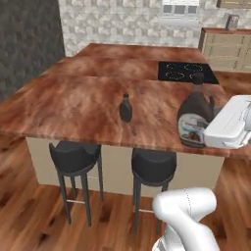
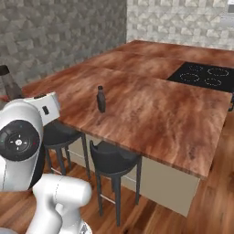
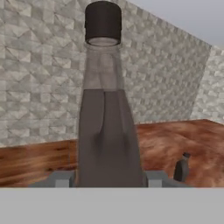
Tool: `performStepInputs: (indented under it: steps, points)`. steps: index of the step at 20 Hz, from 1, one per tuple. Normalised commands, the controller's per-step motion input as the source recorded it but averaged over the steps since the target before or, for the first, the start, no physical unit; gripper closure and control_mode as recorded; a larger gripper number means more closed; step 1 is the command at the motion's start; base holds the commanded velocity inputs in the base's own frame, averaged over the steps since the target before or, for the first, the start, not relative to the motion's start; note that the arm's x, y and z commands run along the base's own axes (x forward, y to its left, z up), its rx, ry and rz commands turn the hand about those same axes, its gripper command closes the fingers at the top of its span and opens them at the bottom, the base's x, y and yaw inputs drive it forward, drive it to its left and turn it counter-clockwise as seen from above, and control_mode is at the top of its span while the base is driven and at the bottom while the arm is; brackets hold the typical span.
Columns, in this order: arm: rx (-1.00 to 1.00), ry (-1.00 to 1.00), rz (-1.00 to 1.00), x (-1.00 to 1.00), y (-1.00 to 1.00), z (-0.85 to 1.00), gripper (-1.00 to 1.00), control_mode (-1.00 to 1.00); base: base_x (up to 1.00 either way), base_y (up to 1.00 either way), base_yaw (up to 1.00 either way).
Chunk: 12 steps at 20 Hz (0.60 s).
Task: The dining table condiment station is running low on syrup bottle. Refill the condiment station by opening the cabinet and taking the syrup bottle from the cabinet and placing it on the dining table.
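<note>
The syrup bottle [image 1: 195, 113] is a dark-brown jug with a black cap and a pale label. It stands upright over the near right part of the dining table [image 1: 73, 105]. My gripper [image 1: 202, 131] comes in from the right and is shut on its belly. In the hand view the syrup bottle [image 3: 105, 127] rises right in front of the camera, with a grey fingertip [image 3: 62, 179] at each side of its base. The right base view has its cap and neck [image 2: 7, 78] at the left edge, above my white hand. Whether the bottle's base touches the table I cannot tell.
A slimmer dark bottle [image 1: 125, 109] [image 2: 101, 99] stands mid-table, left of the held bottle. A black cooktop [image 1: 186, 71] is set into the far right of the top. Two black stools [image 1: 74, 157] [image 1: 153, 166] stand under the near edge. Beige drawers [image 1: 226, 49] line the back right wall.
</note>
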Motion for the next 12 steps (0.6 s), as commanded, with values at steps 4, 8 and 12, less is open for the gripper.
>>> performStepInputs:
  steps: [4,8,12]
  points:
    - [0.00,0.00,0.00,0.00,0.00,0.00,1.00,1.00,0.31,-0.01,-0.42]
    - [0.00,0.00,0.00,0.00,0.00,0.00,1.00,1.00,0.70,0.15,-0.37]
    - [0.00,0.00,0.00,0.00,0.00,0.00,1.00,1.00,0.34,0.08,-0.22]
